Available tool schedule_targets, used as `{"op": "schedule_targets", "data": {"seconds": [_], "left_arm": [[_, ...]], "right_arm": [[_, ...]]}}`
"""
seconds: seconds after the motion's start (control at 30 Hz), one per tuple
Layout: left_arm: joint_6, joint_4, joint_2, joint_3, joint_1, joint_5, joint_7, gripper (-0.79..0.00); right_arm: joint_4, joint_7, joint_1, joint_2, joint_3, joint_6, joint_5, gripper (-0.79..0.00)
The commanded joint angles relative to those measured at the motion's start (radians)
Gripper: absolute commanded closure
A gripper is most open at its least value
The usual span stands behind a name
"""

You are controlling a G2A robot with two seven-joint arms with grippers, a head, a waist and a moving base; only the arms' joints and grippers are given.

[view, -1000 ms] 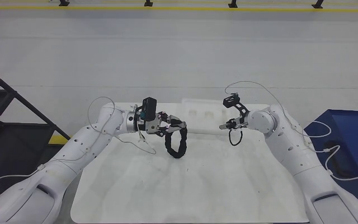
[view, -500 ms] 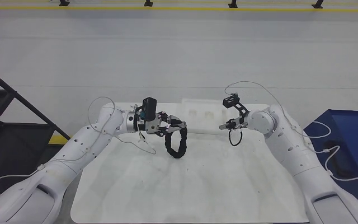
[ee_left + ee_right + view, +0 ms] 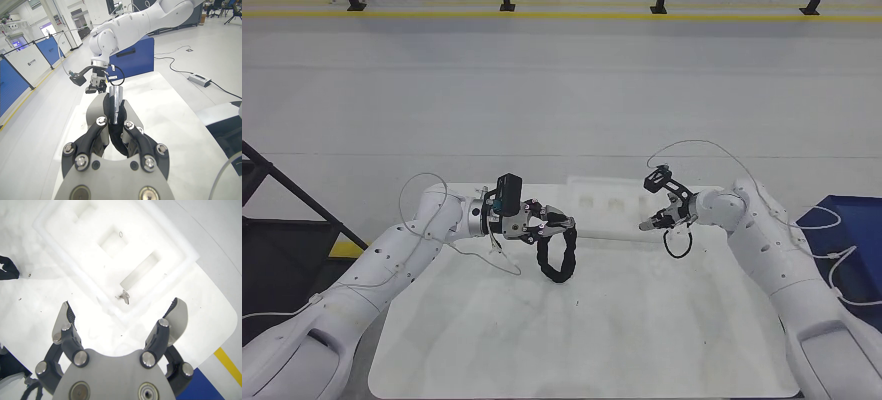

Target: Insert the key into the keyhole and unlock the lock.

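The left hand (image 3: 113, 111) pinches the lock (image 3: 115, 98) above the counter (image 3: 592, 340), left of centre in the top view, with the black loop hanging down. The right hand (image 3: 122, 307), spread, hovers right of centre over the foam tray (image 3: 170, 247). The key (image 3: 126, 296) stands in the tray.

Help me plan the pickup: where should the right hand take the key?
Take the key by its broader end, pinching its thin edges from straight above. It stands upright in the tray, and the blade must stay free. The open right hand hangs above it.
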Motion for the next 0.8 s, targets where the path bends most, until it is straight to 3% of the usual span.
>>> {"op": "schedule_targets", "data": {"seconds": [0.0,0.07,0.13,0.23,0.33,0.37,0.53,0.77], "left_arm": [[0.000,0.000,0.000,0.000,0.000,0.000,0.000,0.000],[0.000,0.000,0.000,0.000,0.000,0.000,0.000,0.000],[0.000,0.000,0.000,0.000,0.000,0.000,0.000,0.000],[0.000,0.000,0.000,0.000,0.000,0.000,0.000,0.000],[0.000,0.000,0.000,0.000,0.000,0.000,0.000,0.000],[0.000,0.000,0.000,0.000,0.000,0.000,0.000,0.000],[0.000,0.000,0.000,0.000,0.000,0.000,0.000,0.000],[0.000,0.000,0.000,0.000,0.000,0.000,0.000,0.000]], "right_arm": [[0.052,-0.025,0.019,-0.012,-0.023,-0.040,-0.017,-0.785],[0.094,-0.057,0.035,-0.026,-0.046,-0.069,-0.029,-0.785],[0.130,-0.080,0.047,-0.041,-0.071,-0.095,-0.046,-0.616],[0.178,-0.124,0.061,-0.062,-0.101,-0.116,-0.070,-0.526],[0.230,-0.168,0.072,-0.082,-0.124,-0.123,-0.085,-0.511],[0.250,-0.181,0.076,-0.088,-0.127,-0.125,-0.081,-0.400],[0.314,-0.226,0.097,-0.114,-0.151,-0.133,-0.102,-0.271],[0.372,-0.229,0.120,-0.140,-0.176,-0.095,-0.136,-0.203]]}}
